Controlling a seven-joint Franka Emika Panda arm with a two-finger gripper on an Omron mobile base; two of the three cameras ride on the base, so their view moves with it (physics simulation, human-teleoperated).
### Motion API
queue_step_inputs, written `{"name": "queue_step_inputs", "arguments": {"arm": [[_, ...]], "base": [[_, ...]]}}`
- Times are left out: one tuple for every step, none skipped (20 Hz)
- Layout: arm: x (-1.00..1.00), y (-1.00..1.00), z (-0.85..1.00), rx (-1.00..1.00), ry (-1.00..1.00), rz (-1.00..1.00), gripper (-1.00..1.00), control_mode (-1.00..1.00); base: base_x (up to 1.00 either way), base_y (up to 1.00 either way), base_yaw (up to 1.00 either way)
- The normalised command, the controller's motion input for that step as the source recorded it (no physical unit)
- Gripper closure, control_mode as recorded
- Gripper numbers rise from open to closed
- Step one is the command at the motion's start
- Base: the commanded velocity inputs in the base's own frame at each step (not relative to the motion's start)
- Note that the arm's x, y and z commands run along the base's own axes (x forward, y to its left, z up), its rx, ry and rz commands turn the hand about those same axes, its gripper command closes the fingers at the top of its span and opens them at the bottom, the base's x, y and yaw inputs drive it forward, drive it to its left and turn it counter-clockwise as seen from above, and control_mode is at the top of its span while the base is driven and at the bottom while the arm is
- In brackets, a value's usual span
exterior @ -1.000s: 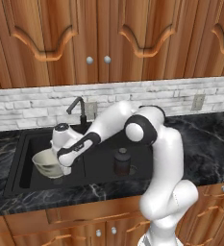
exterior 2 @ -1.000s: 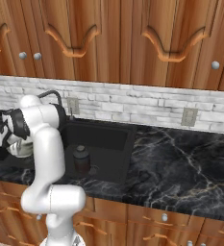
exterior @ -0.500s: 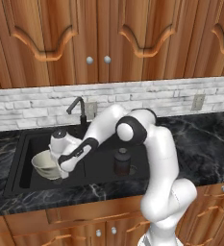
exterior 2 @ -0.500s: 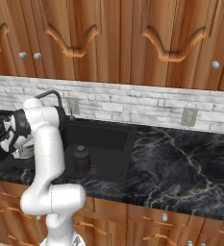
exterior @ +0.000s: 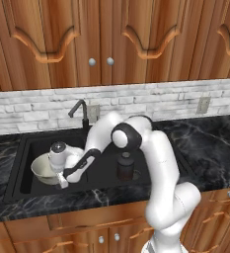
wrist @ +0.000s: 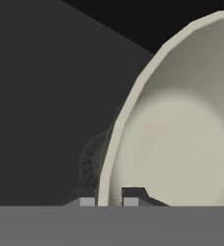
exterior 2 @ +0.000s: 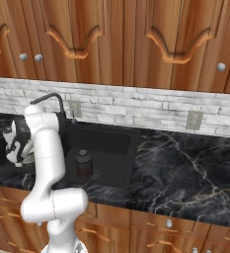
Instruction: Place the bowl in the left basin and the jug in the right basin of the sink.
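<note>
Bowl [exterior: 44, 168] is lower than a second ago: it was already inside the left basin [exterior: 25, 184], tilted more, with the gripper [exterior: 62, 181] pinching its rim, now it sits down inside the basin, near or on the floor; can't tell for sure whether it's touching. Half a second back it was already partway down, so this is the tail of the lowering move. Jaws are still closed narrow on the bowl's rim, one fingertip [wrist: 87, 202] outside the wall and one inside, rim between them in the hand view, with the drain [wrist: 90, 163] just behind the bowl's edge. Bowl looks tilted, not flat, so I'd expect it to settle or rock a bit on release. Jug [exterior: 125, 165] hasn't moved in any frame: upright in the right basin [exterior: 151, 168], well apart from the bowl, other side of the divider. So the jug half looks done, and the bowl half is one release and retreat away. Faucet [exterior: 79, 112] is behind the arm's elbow, worth watching on the lift-out. Base hasn't moved; both base views match the earlier ones.
</note>
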Motion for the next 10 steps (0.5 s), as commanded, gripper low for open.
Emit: {"name": "queue_step_inputs", "arguments": {"arm": [[0.14,0.11,-0.30,0.00,-0.06,-0.02,1.00,-1.00],[0.14,0.10,-0.29,0.00,-0.06,-0.01,1.00,-1.00],[0.14,0.11,-0.28,0.00,-0.06,-0.01,1.00,-1.00],[0.16,0.09,-0.26,0.00,-0.05,-0.01,1.00,-1.00],[0.17,0.08,-0.27,0.00,-0.04,-0.01,1.00,-1.00],[0.17,0.08,-0.25,0.00,-0.05,-0.01,1.00,-1.00],[0.19,0.05,-0.20,0.00,-0.05,0.00,1.00,-1.00],[0.17,0.06,-0.19,0.00,-0.04,0.00,1.00,-1.00],[0.18,0.07,-0.17,0.00,-0.02,0.00,1.00,-1.00],[0.17,0.06,-0.15,0.00,-0.01,0.00,1.00,-1.00]], "base": [[0.00,0.00,0.00],[0.00,0.00,0.00],[0.00,0.00,0.00],[0.00,0.00,0.00],[0.00,0.00,0.00],[0.00,0.00,0.00],[0.00,0.00,0.00],[0.00,0.00,0.00],[0.00,0.00,0.00],[0.00,0.00,0.00]]}}
